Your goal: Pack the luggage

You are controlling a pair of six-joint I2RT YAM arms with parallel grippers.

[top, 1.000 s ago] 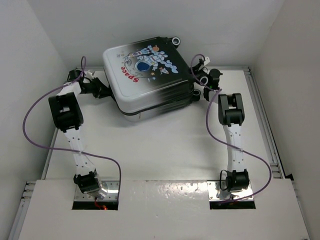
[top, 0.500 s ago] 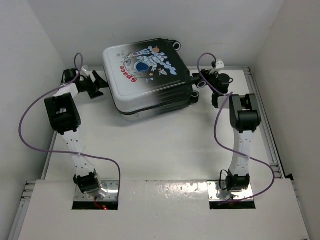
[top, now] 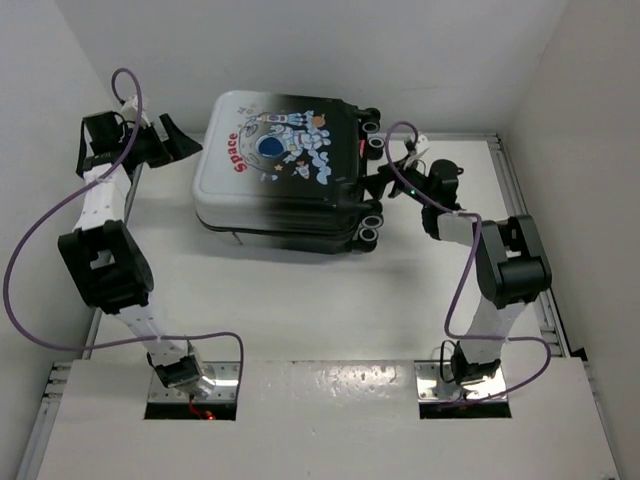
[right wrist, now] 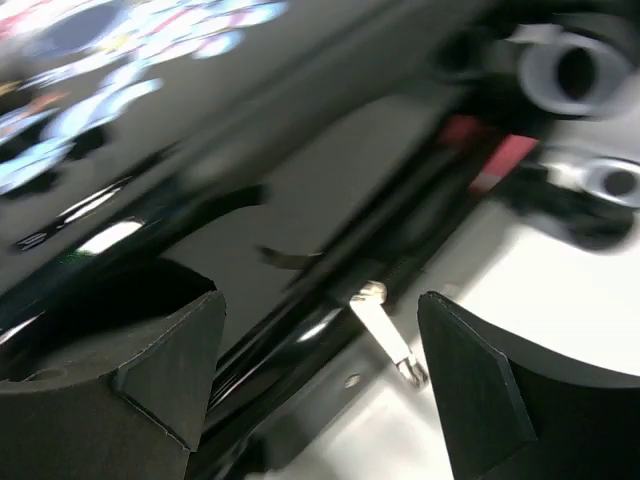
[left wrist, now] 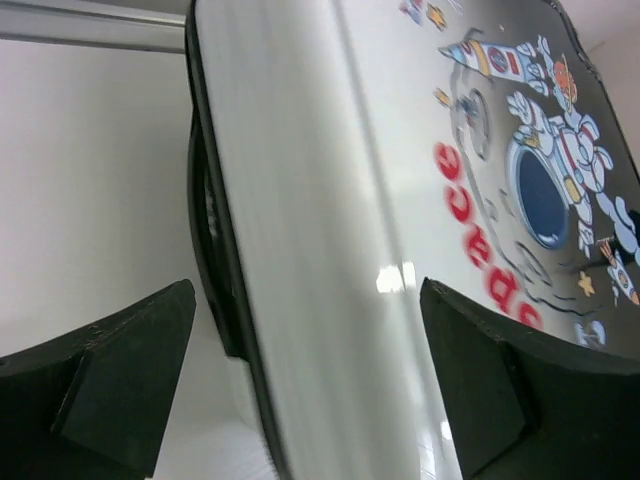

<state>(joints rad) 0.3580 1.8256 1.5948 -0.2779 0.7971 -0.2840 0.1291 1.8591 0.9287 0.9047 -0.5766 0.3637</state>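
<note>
The luggage (top: 280, 170) lies shut and flat at the back of the table, with the astronaut and red "Space" print facing up and its black wheels (top: 372, 215) on the right. My left gripper (top: 180, 143) hovers open just off its white left end. In the left wrist view that white shell (left wrist: 320, 200) fills the space ahead of the left gripper (left wrist: 310, 390), and neither finger touches it. My right gripper (top: 390, 175) is open beside the wheeled black end. In the right wrist view a silver zipper pull (right wrist: 385, 340) hangs free between the spread fingers of the right gripper (right wrist: 320, 390).
White walls close in the table on the left, back and right. A metal rail (top: 528, 240) runs along the right edge. Purple cables (top: 40, 240) loop off both arms. The arm bases sit in the raised front panel (top: 330, 420).
Both grippers have opened and let go of the luggage. It has swung clockwise and shifted slightly left. The left arm has drawn back to the far left and the right elbow has swung outward.
</note>
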